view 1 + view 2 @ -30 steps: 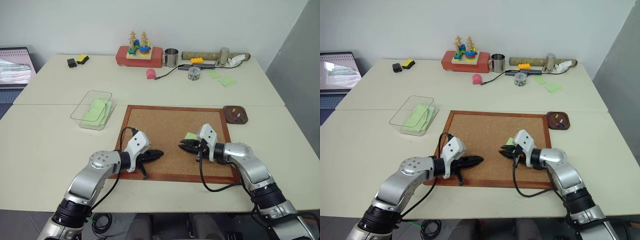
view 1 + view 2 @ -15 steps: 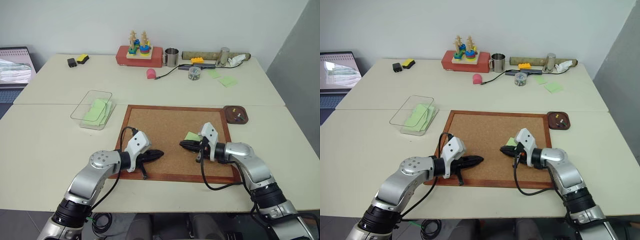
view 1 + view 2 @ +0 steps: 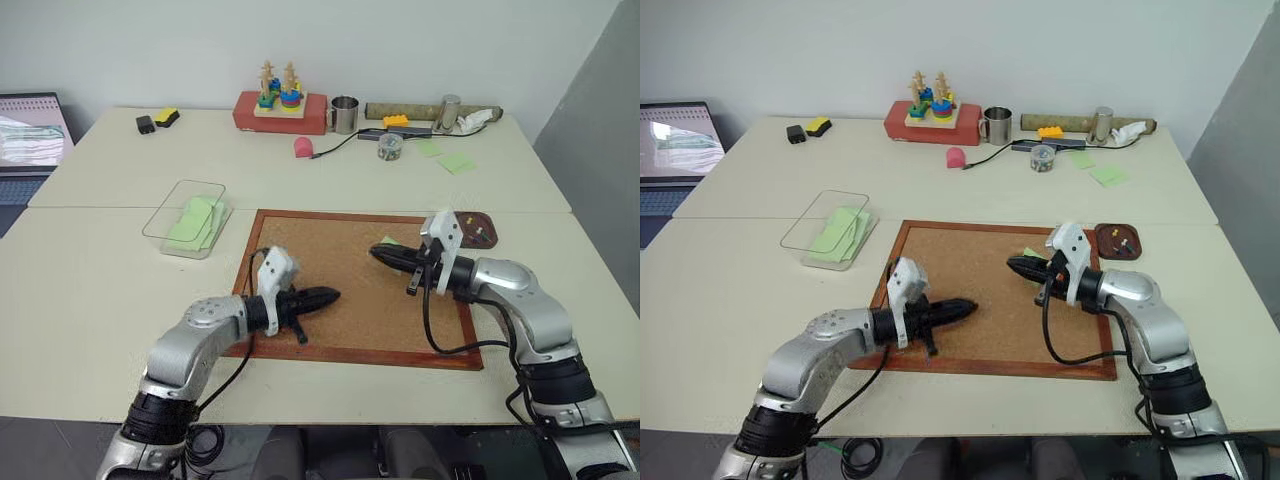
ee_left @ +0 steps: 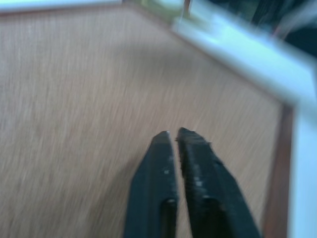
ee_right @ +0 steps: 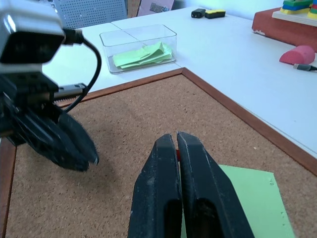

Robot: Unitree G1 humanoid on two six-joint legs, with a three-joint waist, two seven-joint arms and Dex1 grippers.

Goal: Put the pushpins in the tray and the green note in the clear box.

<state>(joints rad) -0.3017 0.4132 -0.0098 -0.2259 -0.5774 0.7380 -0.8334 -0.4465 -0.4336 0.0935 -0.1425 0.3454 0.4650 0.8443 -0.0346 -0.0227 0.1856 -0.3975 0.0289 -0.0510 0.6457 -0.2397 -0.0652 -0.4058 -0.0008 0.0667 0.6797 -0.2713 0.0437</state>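
My right gripper (image 5: pixel 176 135) is shut, and a speck of the red pushpin (image 5: pixel 176 154) shows between its fingers. It hovers over the right half of the corkboard (image 3: pixel 330 213). The green note (image 5: pixel 247 198) sits right under and behind those fingers, also seen as note (image 3: pixel 389 241). I cannot tell whether it rests on the cork or hangs from the pin. The tray (image 3: pixel 1137 243) stands just off the board's right edge with a yellow pushpin (image 3: pixel 1124 240) in it. My left gripper (image 3: pixel 335 295) hovers over the board's front left, its fingers (image 4: pixel 161 163) parted by a narrow gap and empty. The clear box (image 3: pixel 160 230) stands left of the board.
The clear box holds several green notes. Along the table's back stand a red block with a stacking toy (image 3: pixel 280 110), a metal cup (image 3: pixel 343 115), a small jar (image 3: pixel 388 147) and loose green notes (image 3: pixel 455 162). A laptop (image 3: pixel 30 130) sits far left.
Both grippers have risen off the cork. The right one also moved toward the board's back right, and the green note now shows farther back with it. The left fingers have parted slightly.
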